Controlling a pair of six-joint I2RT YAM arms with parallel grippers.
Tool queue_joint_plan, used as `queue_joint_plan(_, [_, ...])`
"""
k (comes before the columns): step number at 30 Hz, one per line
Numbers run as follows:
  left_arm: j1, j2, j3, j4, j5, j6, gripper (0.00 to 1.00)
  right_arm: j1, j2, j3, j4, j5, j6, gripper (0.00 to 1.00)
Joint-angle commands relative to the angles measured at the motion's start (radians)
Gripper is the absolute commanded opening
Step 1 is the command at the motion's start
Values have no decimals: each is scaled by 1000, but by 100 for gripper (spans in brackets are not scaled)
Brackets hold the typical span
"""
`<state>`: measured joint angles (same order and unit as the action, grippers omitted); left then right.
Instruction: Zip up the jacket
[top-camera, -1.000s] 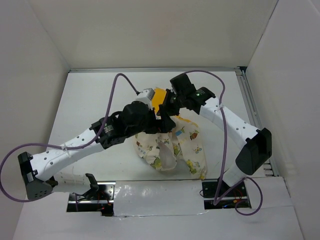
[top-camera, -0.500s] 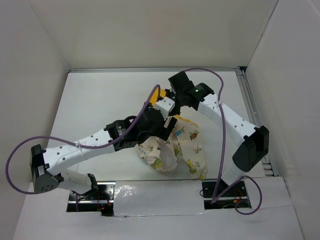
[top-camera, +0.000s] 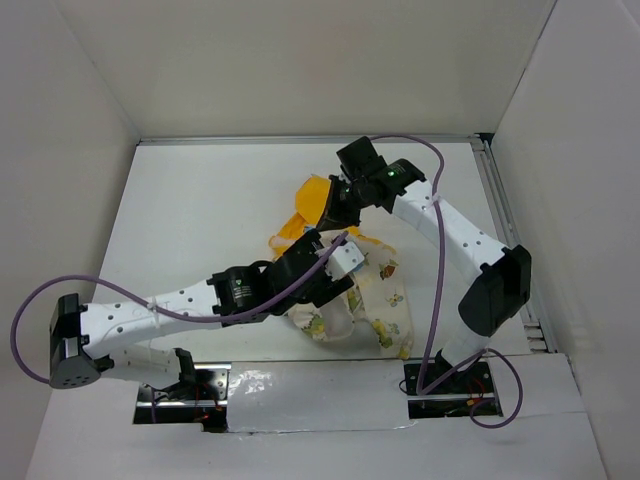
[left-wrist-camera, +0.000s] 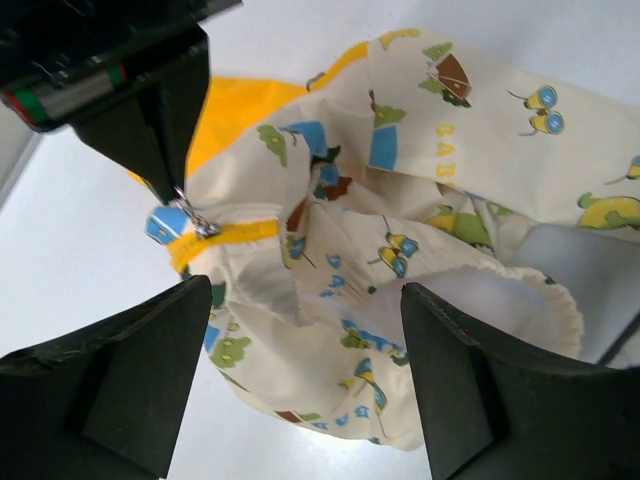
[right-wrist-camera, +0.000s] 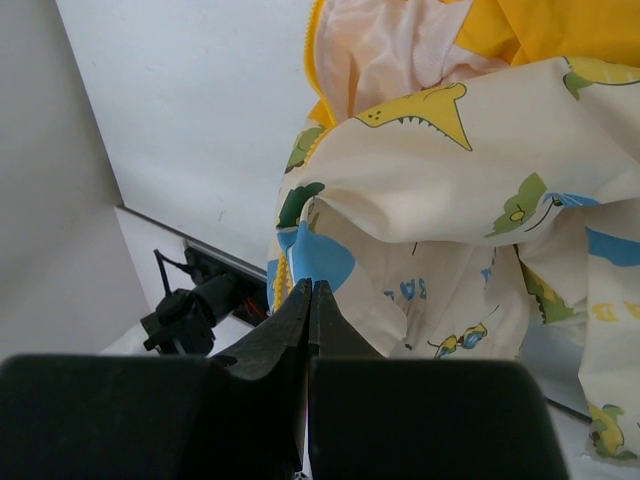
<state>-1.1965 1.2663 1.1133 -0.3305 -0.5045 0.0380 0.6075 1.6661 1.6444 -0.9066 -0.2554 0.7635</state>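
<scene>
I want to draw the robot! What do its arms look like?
The left arm and right arm are white tubes with chunky black joints. A purple cable loops along each. The right one has a green light. The left claw and right claw are black.

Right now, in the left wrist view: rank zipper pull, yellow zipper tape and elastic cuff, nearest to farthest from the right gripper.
From the right gripper, shut on the jacket at its zip edge:
1. zipper pull: at the fingertips, just below them.
2. yellow zipper tape: runs right from the pull.
3. elastic cuff: far right side.
</scene>
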Motion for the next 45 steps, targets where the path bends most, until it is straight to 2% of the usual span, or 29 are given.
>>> queue_joint_plan(1, [-8,-24,-6,102,-77,108,88,-8,-2,61,-23,-35,-16,0])
queue_joint_plan(5, [-9,-2,-21,176,-112,175,84,-6,-2,58,-14,-67,-21,0])
queue_joint_plan(10, [-9,31,-9,91,-123,128,81,-12,-2,63,-20,-77,-24,0])
queue_joint_plan(15, [-9,30,3,53,-109,100,82,-20,-9,58,-14,-96,-26,0])
queue_joint_plan(19, [-9,57,-4,30,-167,76,78,-23,-16,54,-12,-104,-26,0])
queue_joint_plan(24, [-9,59,-9,1,-178,31,66,-31,-17,43,2,-148,-27,0])
queue_joint_plan(28, [-9,50,-9,63,-178,72,44,-26,-16,29,6,-143,-29,0])
queue_joint_plan(29, [-9,45,-18,112,-166,88,43,-25,-14,29,9,-134,-32,0])
queue_joint_plan(30, [-11,41,-23,142,-158,127,37,-19,-11,37,3,-124,-32,0])
queue_joint_plan(31, [-9,39,-29,174,-154,146,25,-11,-9,41,0,-111,-33,0])
queue_joint_plan(32, [-11,38,-36,224,-143,178,19,-6,-3,45,-6,-102,-38,0])
queue_joint_plan(33, [-11,38,-36,238,-140,183,4,4,0,52,-8,-85,-41,0])
queue_joint_plan(34, [-11,35,-36,249,-138,187,0,11,4,54,-3,-76,-47,0])
queue_joint_plan(39, [-11,-11,-40,232,-49,172,0,54,6,51,37,99,-93,0])
queue_joint_plan(41, [-11,-65,-55,228,-11,157,0,67,-28,2,121,129,-102,0])
queue_joint_plan(45, [-15,-191,-95,197,158,128,0,75,-46,-12,199,231,-92,0])
